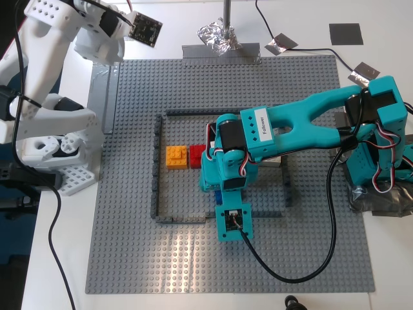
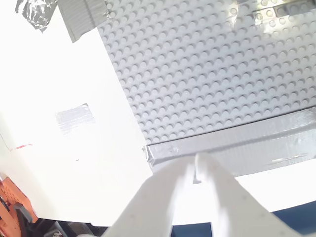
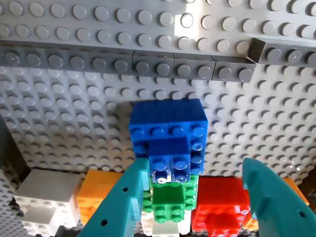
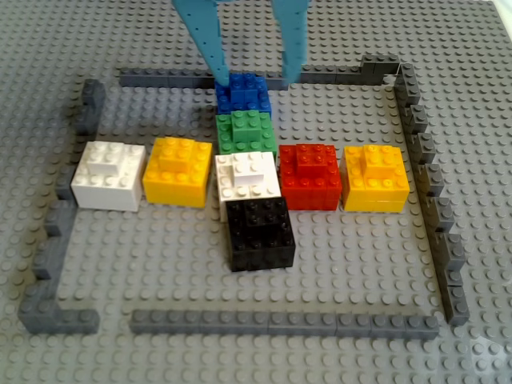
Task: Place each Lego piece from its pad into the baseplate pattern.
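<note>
black brick [image 4: 258, 232] low centre of other view | blue brick [image 3: 169, 134] seated, studs up | my first tool [image 3: 192, 197] parted astride it, gripping nothing | my second tool [image 2: 195, 175] closed, empty

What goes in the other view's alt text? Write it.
Teal gripper open over a blue brick on a grey baseplate. Blue, green, white and black bricks form a column, crossed by a row of white, orange, red and orange, inside a dark outline.

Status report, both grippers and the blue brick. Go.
My first gripper open, jaws straddling the blue brick, which sits on the baseplate behind the green brick. My second gripper shut, empty, at the baseplate's taped edge. Nothing in the way.
</note>
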`<act>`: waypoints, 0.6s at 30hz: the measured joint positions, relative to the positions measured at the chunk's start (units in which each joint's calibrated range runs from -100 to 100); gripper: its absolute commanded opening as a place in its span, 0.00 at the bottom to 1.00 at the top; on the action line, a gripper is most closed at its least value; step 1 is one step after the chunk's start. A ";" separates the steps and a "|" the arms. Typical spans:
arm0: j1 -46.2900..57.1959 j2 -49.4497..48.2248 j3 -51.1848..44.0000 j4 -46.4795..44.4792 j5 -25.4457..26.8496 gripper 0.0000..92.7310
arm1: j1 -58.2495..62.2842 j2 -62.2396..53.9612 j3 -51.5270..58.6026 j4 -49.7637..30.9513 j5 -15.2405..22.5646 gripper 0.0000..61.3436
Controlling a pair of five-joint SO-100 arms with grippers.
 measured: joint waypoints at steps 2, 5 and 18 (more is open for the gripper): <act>0.00 0.00 0.00 0.00 0.00 0.25 | -1.18 1.04 -0.19 -0.16 0.00 0.00; 0.00 0.00 -0.20 0.00 0.00 0.25 | -3.27 4.92 -3.00 -0.16 0.00 0.00; 7.62 -18.60 10.54 1.83 -0.05 0.12 | -11.00 28.76 -23.02 1.93 0.39 0.00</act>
